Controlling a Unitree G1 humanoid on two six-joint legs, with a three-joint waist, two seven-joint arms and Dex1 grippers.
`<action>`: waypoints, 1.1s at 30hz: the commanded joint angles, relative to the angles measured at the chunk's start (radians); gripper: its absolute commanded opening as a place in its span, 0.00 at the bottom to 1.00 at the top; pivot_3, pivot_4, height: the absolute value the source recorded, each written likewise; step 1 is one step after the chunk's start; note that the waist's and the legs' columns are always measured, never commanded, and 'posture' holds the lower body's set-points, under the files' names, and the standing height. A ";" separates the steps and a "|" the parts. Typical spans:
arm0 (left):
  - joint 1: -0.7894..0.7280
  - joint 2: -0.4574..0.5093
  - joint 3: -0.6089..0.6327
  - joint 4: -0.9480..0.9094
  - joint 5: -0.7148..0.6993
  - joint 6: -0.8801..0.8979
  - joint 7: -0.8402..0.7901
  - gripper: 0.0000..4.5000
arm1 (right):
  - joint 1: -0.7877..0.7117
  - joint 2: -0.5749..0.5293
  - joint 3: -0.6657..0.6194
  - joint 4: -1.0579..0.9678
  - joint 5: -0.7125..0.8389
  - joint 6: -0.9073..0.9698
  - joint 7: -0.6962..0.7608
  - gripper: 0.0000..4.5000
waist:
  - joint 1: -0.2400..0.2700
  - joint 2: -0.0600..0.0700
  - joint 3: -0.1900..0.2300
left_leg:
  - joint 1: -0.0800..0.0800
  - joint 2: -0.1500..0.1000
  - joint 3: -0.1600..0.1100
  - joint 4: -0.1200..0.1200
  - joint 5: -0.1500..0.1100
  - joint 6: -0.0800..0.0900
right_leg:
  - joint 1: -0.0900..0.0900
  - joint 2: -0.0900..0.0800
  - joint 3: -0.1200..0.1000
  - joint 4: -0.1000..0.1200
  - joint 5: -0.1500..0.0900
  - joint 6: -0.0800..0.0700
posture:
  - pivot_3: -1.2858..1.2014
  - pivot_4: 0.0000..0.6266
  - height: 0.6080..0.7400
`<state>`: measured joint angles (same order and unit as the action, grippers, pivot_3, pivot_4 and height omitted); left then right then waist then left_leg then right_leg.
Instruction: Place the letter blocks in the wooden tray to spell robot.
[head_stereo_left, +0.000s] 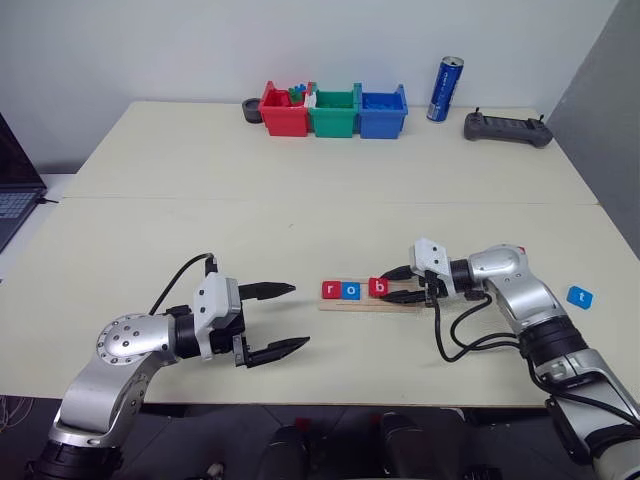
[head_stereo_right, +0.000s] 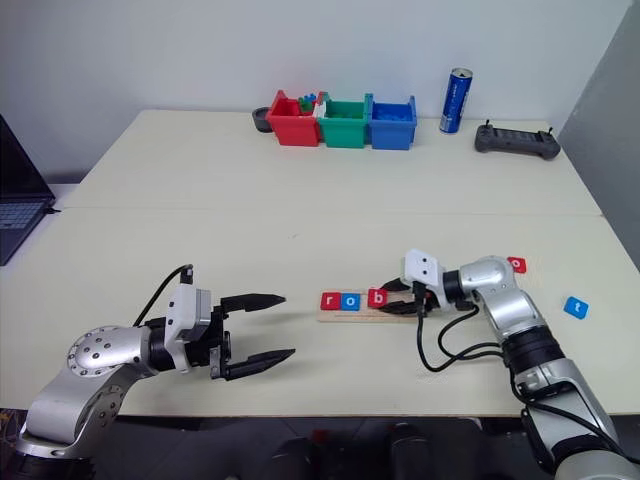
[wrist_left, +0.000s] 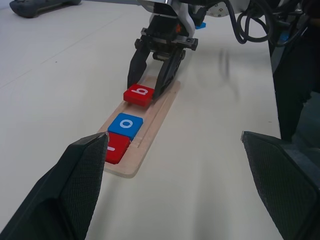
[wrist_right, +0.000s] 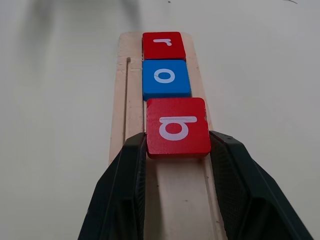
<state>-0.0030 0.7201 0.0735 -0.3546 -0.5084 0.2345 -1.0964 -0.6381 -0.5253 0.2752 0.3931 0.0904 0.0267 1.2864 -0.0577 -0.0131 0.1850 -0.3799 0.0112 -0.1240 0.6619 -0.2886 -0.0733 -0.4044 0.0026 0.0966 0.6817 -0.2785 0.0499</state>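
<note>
right wrist view is showing my right gripper (wrist_right: 177, 150) pinching the red b block (wrist_right: 177, 127), one finger pressing each side, while it is held just above the wooden tray (wrist_right: 125, 100). ahead at twelve o'clock the blue o block (wrist_right: 165, 78) and red r block (wrist_right: 163, 45) are lying in line. my left gripper (head_stereo_left: 277, 320) is hanging spread wide and holding nothing, at nine o'clock from the tray. the blue t block (head_stereo_left: 579, 296) is lying at three o'clock.

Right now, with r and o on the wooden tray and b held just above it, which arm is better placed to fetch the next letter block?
Right, probably. The red o block and blue t block lie beside the right arm, whose end effector grips the b block. The left end effector hangs open, across the wooden tray.
</note>
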 joint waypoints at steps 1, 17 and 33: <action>0.002 0.003 0.017 -0.039 -0.016 -0.001 0.008 1.00 | -0.021 0.011 -0.003 -0.023 0.004 -0.017 0.005 0.33 | 0.000 0.000 0.000 | 0.000 0.000 0.000 0.000 0.000 0.000 | 0.000 0.000 0.000 0.000 0.000 0.000 | 0.52 0.24 1.00; -0.001 0.001 0.007 -0.032 -0.013 -0.003 0.015 1.00 | -0.044 0.004 -0.040 -0.028 0.029 0.023 0.003 0.99 | 0.000 0.000 0.000 | 0.000 0.000 0.000 0.000 0.000 0.000 | 0.000 0.000 0.000 0.000 0.000 0.000 | 0.52 0.24 1.00; -0.056 -0.022 -0.025 0.006 -0.007 -0.012 0.007 1.00 | 0.167 -0.178 -0.233 -0.378 0.155 0.263 -0.107 0.99 | 0.003 0.000 0.000 | 0.000 0.000 0.000 0.000 0.000 0.000 | 0.000 0.000 0.000 0.000 0.000 0.000 | 0.52 0.24 1.00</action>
<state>-0.0482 0.7000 0.0492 -0.3420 -0.5077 0.2322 -1.0882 -0.4702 -0.6868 0.0955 0.0482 0.2243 0.2800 1.2133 -0.0550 -0.0129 0.1852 -0.3805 0.0109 -0.1238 0.6620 -0.2886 -0.0733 -0.4044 0.0025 0.0966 0.6815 -0.2786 0.0500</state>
